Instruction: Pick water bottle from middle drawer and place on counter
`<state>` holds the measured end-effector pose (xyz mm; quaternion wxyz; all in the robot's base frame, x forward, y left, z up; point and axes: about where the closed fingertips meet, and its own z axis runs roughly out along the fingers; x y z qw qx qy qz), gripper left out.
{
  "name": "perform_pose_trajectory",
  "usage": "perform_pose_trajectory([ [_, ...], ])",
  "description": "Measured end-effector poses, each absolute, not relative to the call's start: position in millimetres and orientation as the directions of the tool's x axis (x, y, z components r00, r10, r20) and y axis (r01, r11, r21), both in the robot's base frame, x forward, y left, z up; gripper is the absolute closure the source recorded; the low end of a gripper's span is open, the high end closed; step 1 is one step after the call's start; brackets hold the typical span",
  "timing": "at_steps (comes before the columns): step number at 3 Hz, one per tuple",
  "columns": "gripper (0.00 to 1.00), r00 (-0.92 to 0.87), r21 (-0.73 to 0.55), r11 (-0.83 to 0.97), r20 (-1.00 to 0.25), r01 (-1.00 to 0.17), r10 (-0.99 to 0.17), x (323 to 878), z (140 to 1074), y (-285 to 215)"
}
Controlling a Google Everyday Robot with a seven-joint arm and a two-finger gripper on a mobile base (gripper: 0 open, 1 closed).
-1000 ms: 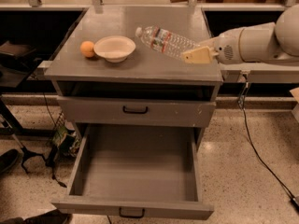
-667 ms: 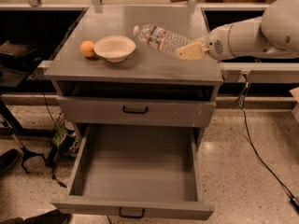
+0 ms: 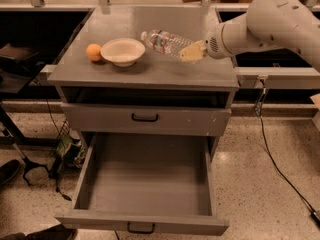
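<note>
The water bottle (image 3: 165,43), clear with a white cap and a reddish label band, lies tilted just over the back middle of the counter (image 3: 165,73), cap pointing left. My gripper (image 3: 192,51) comes in from the right and is shut on the bottle's base end. I cannot tell whether the bottle touches the counter. The middle drawer (image 3: 150,176) is pulled fully out below, its floor bare, its black handle (image 3: 140,228) at the front.
A white bowl (image 3: 123,51) and an orange (image 3: 93,52) sit on the counter's left part, close to the bottle's cap. A closed drawer front (image 3: 145,118) sits above the open drawer. A black cable (image 3: 280,169) runs over the floor at right.
My gripper has moved a little to the left over the counter with the bottle in it, nearer the bowl. The arm's white body now bulks larger at the upper right.
</note>
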<state>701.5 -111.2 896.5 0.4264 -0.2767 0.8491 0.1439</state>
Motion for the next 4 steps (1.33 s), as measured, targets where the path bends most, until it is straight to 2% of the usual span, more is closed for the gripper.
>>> perform_pose_trajectory([
  [1,1.0,-0.521,0.013,0.83,-0.784,-0.558,-0.338,709.8,886.4,-106.8],
  [2,0.82,-0.551,0.018,0.852,-0.77,-0.524,-0.323,713.5,878.9,-105.4],
  [4,0.35,-0.595,0.029,0.877,-0.746,-0.479,-0.3,717.3,868.8,-103.0],
])
